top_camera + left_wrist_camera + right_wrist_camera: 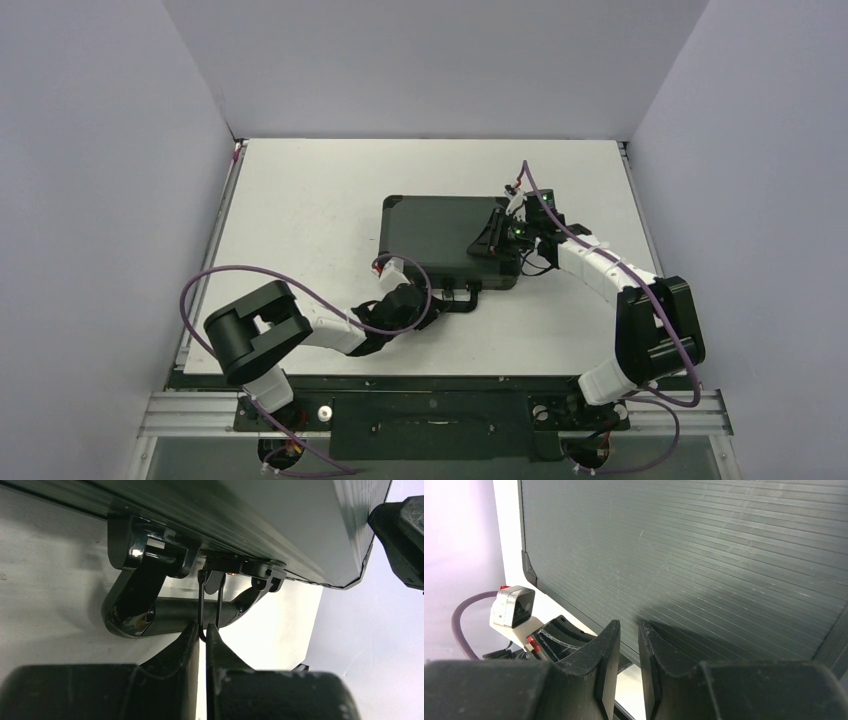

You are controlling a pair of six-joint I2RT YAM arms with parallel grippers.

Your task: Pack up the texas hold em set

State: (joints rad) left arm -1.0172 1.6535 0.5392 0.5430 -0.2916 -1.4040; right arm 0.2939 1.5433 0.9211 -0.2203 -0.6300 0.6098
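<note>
- Closed black case (440,232) lying flat mid-tabletop (300,190), handle (170,614) toward the arms.
- Left tool (204,629) pressed together just below the handle, tips at a thin wire loop (201,600) hanging from the latch (220,577) — grip on it unclear.
- Right tool (629,627) narrowly apart over the case's ribbed top, right end — empty.

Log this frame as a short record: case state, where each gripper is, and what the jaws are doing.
case: black case closed, flat on the table
left gripper: at the case's front edge by the handle, jaws closed on a thin wire loop
right gripper: over the lid's right part, jaws slightly apart, nothing between them
contact with lid: cannot tell
</note>
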